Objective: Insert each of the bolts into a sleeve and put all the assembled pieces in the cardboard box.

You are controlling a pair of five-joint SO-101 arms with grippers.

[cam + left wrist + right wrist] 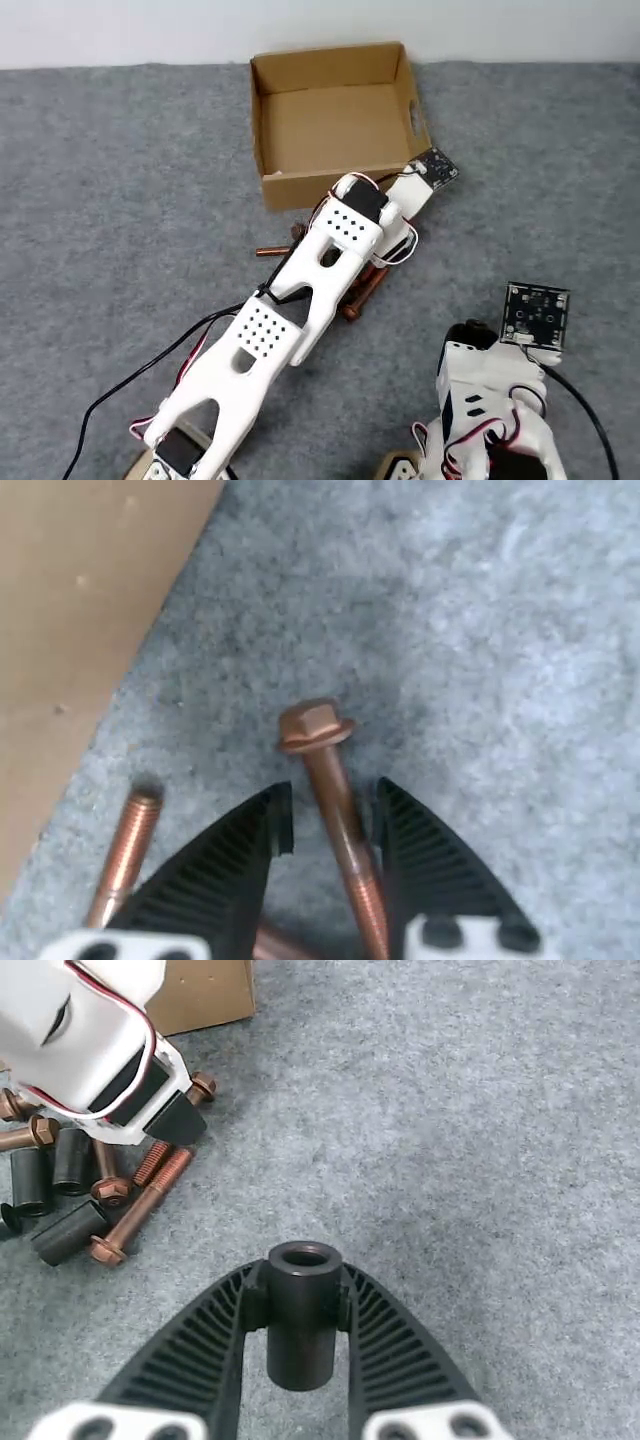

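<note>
Copper bolt [322, 765] lying flat between spread fingers of left gripper [332, 798]. Black sleeve [303, 1335] upright, clamped in right gripper [303, 1285]. Pile [70, 1175] of more bolts, sleeves near open-topped cardboard box [330, 70].

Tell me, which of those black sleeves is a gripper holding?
The sleeve clamped in the right gripper, well away from the rest. The other sleeves lie loose in a heap among the copper bolts.
</note>
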